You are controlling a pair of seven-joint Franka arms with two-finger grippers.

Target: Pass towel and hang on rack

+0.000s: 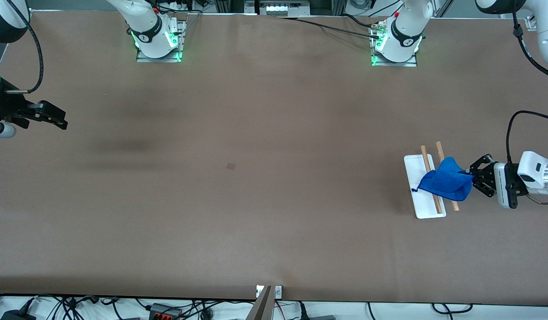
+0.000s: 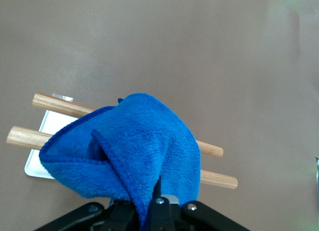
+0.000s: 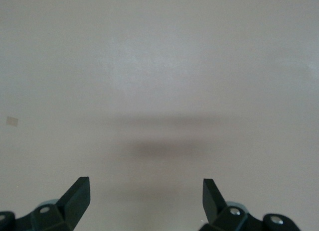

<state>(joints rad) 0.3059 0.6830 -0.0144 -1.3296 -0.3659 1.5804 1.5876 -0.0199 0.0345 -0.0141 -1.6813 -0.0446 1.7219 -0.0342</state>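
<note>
The bright blue towel drapes over the two wooden bars of the rack, which stands on its white base at the left arm's end of the table. My left gripper is beside the rack and shut on a fold of the towel. In the left wrist view the towel covers the middle of both bars, and my left gripper pinches its edge. The towel's loop tag hangs over the base. My right gripper waits open and empty over the right arm's end of the table; its fingertips show in the right wrist view.
A small brown square mark lies on the brown table near its middle. Both arm bases stand along the table's edge farthest from the front camera. Cables lie along the table's nearest edge.
</note>
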